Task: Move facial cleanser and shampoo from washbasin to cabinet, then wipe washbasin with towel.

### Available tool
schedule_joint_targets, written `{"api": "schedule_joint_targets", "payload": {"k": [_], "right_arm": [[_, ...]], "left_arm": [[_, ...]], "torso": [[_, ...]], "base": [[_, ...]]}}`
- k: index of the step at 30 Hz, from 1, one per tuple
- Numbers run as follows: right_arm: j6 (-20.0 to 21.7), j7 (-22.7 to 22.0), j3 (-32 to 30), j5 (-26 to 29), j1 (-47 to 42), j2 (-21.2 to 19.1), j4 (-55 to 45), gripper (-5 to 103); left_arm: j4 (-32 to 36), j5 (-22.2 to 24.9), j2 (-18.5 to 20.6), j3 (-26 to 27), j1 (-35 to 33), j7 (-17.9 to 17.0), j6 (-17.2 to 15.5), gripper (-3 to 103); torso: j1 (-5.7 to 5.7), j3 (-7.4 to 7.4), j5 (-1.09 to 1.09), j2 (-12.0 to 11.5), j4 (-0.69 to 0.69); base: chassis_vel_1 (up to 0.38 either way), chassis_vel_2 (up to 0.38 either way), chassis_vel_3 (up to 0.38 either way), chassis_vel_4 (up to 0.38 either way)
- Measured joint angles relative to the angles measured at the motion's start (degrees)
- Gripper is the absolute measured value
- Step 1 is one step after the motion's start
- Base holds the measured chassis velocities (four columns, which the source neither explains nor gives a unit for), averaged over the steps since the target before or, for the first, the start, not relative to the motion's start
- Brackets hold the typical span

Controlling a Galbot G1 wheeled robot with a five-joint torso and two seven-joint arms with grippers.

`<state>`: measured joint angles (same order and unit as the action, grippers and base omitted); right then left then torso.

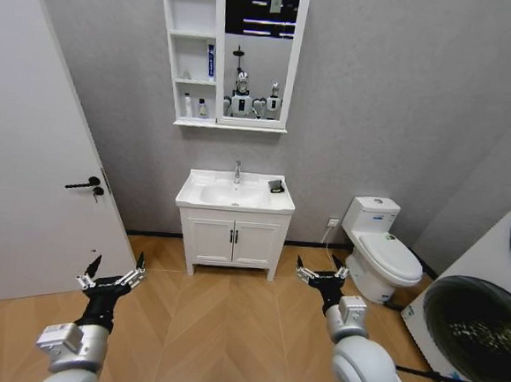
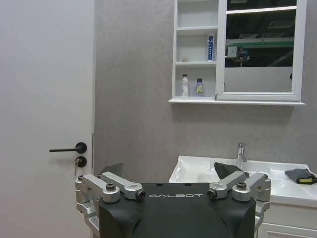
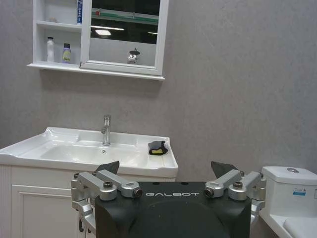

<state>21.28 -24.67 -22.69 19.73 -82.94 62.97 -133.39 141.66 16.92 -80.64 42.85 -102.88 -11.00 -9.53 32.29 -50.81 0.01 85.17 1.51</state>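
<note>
The white rectangular ceramic washbasin [image 1: 204,190] stands against the grey wall, with the small dark grey folded towel [image 1: 276,186] lying on its right rear corner. Above hangs the white mirrored cabinet [image 1: 283,60]; two small bottles [image 1: 194,107] stand on its lowest open shelf. The left gripper [image 1: 115,271] and the right gripper [image 1: 321,270] are held level over the wooden floor, well apart from the basin, fingers spread and empty.

Pretty even, soft indoor light, no harsh shadows anywhere. The mirror [image 1: 257,54] bounces back bright ceiling strip lights. There's a faint shadow under the cabinet [image 3: 96,74] on the grey wall. The head view bends noticeably at the edges, fisheye style. Wrist views look a bit dimmer and greyish.
</note>
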Motion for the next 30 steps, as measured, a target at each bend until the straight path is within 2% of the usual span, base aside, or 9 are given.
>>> {"api": "schedule_joint_targets", "payload": {"k": [6, 9, 14, 17, 20, 21, 23, 27, 30], "right_arm": [[-0.2, 0.7, -1.1, 2.0, -1.6, -0.9, -3.5, 100], [1.0, 0.9, -0.3, 0.6, -3.5, -0.5, -7.1, 100], [1.5, 0.9, -0.2, -1.1, -3.9, -0.2, -7.3, 100], [1.3, 0.8, -0.5, -0.9, -3.5, -0.5, -6.8, 100], [1.1, 1.1, -0.8, 0.7, -2.8, -1.1, -6.2, 100], [1.1, 1.1, -0.8, 0.7, -2.8, -1.1, -6.2, 100], [0.9, 2.3, -1.0, 1.6, -2.5, -1.6, -5.9, 100], [0.5, 3.5, -1.1, 1.8, -1.4, -2.2, -4.8, 100], [0.2, 4.1, -1.1, 1.6, -1.0, -2.3, -4.4, 100]], "left_arm": [[0.0, 0.5, 0.1, -0.2, 0.2, -0.1, -0.4, 100], [-0.5, 0.0, -0.1, -0.4, 0.1, -0.2, -0.4, 100], [-0.4, 0.3, 0.2, -0.1, 0.1, -0.2, -0.5, 100], [0.0, 1.7, 0.8, -0.1, 0.0, 1.1, -0.5, 100], [0.6, 5.8, 2.6, 0.1, -0.1, 7.8, -0.8, 100], [0.6, 5.8, 2.6, 0.1, -0.1, 7.8, -0.8, 100], [0.7, 8.0, 4.7, 0.7, 0.4, 11.3, -1.0, 100], [0.6, 9.1, 6.7, 1.9, 1.8, 13.3, -1.1, 100], [0.3, 8.8, 6.8, 2.4, 1.7, 13.9, -1.1, 100]], "torso": [[0.00, 0.00, -0.01, 0.0, 0.00], [0.00, 0.00, -0.01, 0.0, 0.00], [-0.01, 0.00, -0.01, 0.0, 0.00], [0.00, 0.00, -0.01, 0.0, 0.00], [0.00, 0.00, -0.01, 0.0, 0.00], [0.00, 0.00, -0.01, 0.0, 0.00], [-0.01, 0.00, -0.01, 0.0, 0.00], [0.00, 0.00, -0.01, 0.0, 0.01], [0.00, 0.00, -0.01, 0.0, 0.00]], "base": [[0.000, 0.000, 0.000, 0.000], [0.000, 0.000, 0.000, 0.000], [0.000, 0.000, 0.000, 0.000], [0.000, 0.000, 0.000, 0.000], [0.000, 0.000, 0.000, 0.000], [0.000, 0.000, 0.000, 0.000], [0.000, 0.000, 0.000, 0.000], [0.000, 0.000, 0.000, 0.000], [0.000, 0.000, 0.000, 0.000]]}}
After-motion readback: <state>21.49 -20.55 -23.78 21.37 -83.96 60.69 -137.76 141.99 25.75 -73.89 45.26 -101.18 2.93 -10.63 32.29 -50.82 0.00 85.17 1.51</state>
